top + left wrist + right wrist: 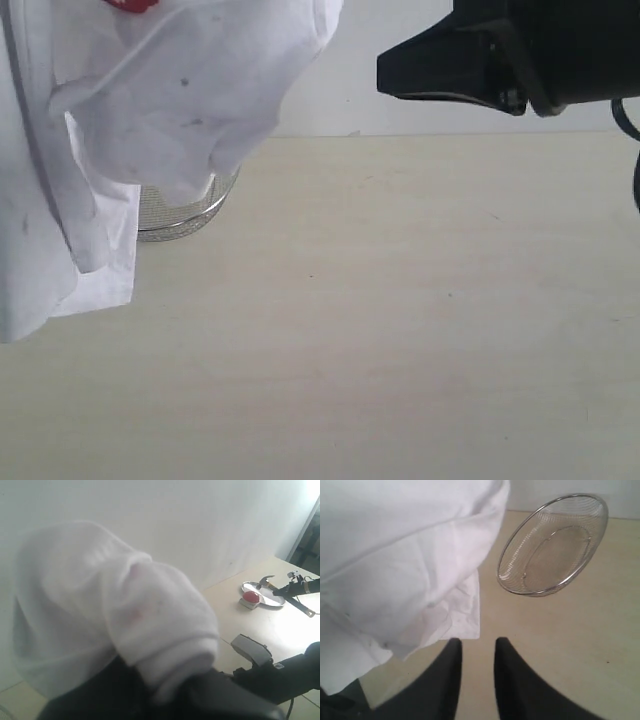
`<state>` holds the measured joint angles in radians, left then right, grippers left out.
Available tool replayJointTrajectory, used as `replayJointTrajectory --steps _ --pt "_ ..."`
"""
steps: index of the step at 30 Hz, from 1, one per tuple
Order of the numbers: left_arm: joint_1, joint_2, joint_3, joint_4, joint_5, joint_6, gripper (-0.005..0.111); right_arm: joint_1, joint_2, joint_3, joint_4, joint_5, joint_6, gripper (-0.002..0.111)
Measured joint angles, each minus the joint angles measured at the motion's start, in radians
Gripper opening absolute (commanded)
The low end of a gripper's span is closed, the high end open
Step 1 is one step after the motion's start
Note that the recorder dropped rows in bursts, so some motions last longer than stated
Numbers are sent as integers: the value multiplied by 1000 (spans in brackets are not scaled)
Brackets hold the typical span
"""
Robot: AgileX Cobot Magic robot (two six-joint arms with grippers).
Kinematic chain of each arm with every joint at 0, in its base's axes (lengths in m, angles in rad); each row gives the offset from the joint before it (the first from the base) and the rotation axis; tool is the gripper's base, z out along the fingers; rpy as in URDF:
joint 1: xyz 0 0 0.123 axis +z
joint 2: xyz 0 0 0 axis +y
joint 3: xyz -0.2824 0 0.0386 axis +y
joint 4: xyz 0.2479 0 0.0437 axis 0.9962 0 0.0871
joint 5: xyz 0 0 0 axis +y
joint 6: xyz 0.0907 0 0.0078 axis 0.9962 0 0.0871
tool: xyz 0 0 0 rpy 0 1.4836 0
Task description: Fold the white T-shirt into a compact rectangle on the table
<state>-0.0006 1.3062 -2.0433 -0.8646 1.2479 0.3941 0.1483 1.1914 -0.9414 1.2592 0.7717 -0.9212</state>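
Observation:
The white T-shirt (150, 110) hangs bunched in the air at the left of the exterior view, its lower folds hanging clear of the table (400, 330). A bit of red print shows at its top edge. In the left wrist view the white T-shirt (115, 610) bulges over my left gripper (170, 685), which is shut on a roll of the cloth. My right gripper (477, 642) is open with only bare table between its fingers, a short way from the shirt's hanging hem (465, 615). In the exterior view my right gripper (400, 75) hovers high at the right, apart from the shirt.
A round wire-mesh basket (190, 215) stands behind the hanging shirt, and the same basket (552, 545) shows beyond my right gripper. A metal dish with a red object (260, 594) sits far off on the table. Bare tabletop fills the middle and right.

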Motion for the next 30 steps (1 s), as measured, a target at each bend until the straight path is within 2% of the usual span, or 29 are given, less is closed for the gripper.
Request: replayJointTrajectory --steps 3,5,10,25,27,30 --pt "0 0 0 -6 1 0 4 0 0 0 2 69 -39 76" --pt "0 0 4 -19 1 0 4 0 0 0 2 117 -71 84" --pt "0 0 35 -53 1 0 4 0 0 0 15 137 -113 84" --pt "-7 0 73 -141 1 0 4 0 108 0 240 191 -298 83" --pt "-7 0 73 -141 1 0 4 0 125 0 274 200 -318 79" --pt "-7 0 73 -141 1 0 4 0 142 0 305 216 -342 63"
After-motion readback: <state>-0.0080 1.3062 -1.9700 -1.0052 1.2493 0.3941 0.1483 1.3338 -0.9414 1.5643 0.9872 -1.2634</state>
